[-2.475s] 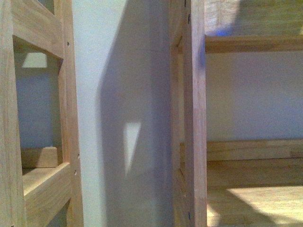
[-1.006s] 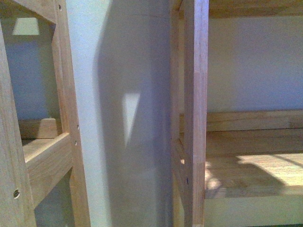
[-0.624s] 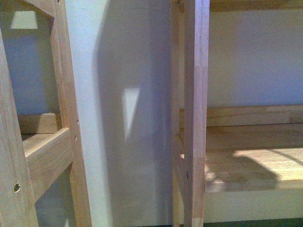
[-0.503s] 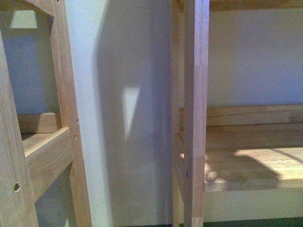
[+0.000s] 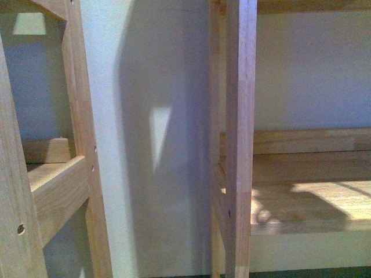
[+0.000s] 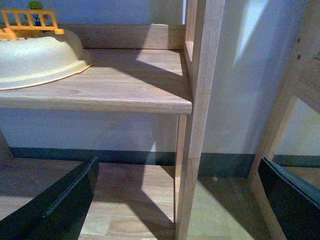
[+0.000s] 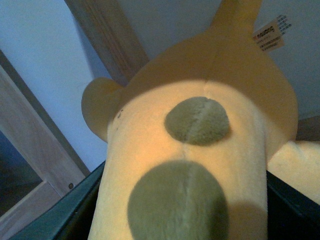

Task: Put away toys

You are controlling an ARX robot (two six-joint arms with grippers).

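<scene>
The right gripper (image 7: 185, 220) is closed around the orange-yellow plush toy (image 7: 200, 125), which fills its wrist view beside a wooden shelf post (image 7: 107, 42). It should carry the toy clear of that post before letting go over a shelf board (image 5: 307, 202). The toy's long axis runs away from the gripper, tuft end outward. The left gripper (image 6: 175, 205) hangs wide open, empty.

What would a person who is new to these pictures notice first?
The orange-yellow plush toy fills the right wrist view, held in the right claw, with two grey-green patches and a tag. In the left wrist view a cream bowl sits on a wooden shelf. The front view shows only wooden posts, empty shelf boards and wall.
</scene>
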